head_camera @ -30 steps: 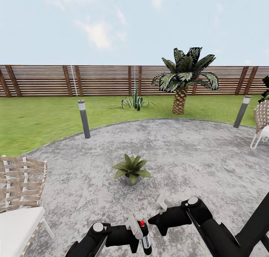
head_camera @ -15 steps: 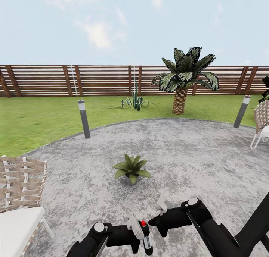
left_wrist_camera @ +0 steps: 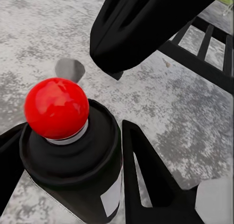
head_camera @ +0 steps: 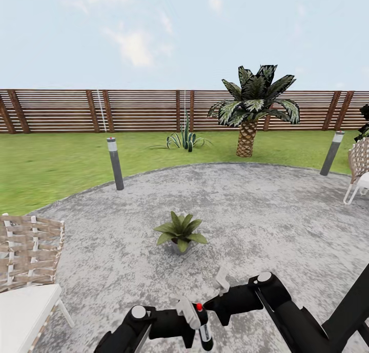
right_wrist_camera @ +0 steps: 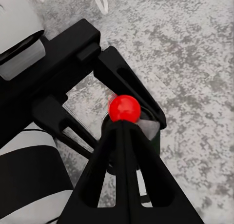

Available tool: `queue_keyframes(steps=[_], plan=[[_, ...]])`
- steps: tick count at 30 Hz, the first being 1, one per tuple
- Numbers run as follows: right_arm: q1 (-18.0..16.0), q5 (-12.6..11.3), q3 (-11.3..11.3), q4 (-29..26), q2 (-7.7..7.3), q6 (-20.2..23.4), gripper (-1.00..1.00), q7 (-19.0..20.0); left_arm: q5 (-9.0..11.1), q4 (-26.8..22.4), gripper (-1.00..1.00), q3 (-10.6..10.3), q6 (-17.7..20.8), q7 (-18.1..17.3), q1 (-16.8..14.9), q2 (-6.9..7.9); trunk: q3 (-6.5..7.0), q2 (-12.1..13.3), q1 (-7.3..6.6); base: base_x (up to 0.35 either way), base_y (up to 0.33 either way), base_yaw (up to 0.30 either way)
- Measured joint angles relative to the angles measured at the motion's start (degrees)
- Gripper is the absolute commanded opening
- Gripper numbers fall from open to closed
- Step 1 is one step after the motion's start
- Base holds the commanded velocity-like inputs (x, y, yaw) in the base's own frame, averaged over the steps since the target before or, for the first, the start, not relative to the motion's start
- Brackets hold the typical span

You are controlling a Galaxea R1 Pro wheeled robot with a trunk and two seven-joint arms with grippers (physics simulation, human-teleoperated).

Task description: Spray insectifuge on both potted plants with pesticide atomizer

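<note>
The pesticide atomizer [head_camera: 203,328] is a dark bottle with a pale label and a round red top [left_wrist_camera: 56,108]. It stands upright in my left gripper [head_camera: 197,318], which is shut on its body low in the head view. My right gripper [head_camera: 210,304] is shut, and its joined fingertips [right_wrist_camera: 123,127] are close to the red top but short of it. One potted plant [head_camera: 180,231], a green rosette in a small grey pot, stands on the paved circle [head_camera: 266,225] a short way ahead of both grippers.
A wicker chair [head_camera: 28,271] with a white seat is close at the left, and another chair [head_camera: 359,173] is at the far right. Two grey bollard lights [head_camera: 115,163] mark the paving edge. On the lawn stand a palm [head_camera: 251,112] and a spiky plant [head_camera: 185,138] before the wooden fence [head_camera: 61,111].
My left gripper has carried the atomizer slightly to the right, bringing its red top closer to the right gripper's tips. The right arm and the view have held still.
</note>
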Motion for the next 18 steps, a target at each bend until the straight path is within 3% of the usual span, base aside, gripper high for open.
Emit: queue_keyframes(steps=[13, 18], plan=[[-0.01, -0.19, 0.01, -0.01, -0.05, 0.13, -1.0, 0.0, -0.83, -1.01, -1.0, -0.11, -0.04, -0.64, -0.01, -0.92, 0.0, 0.0, 0.0, 0.0, 0.0, 0.0], [0.0, 0.07, -0.18, -0.01, -0.04, -0.1, -1.0, -0.05, -0.16, -0.75, -1.0, -0.13, -0.08, -0.2, -0.01, -0.78, 0.0, 0.0, 0.0, 0.0, 0.0, 0.0]])
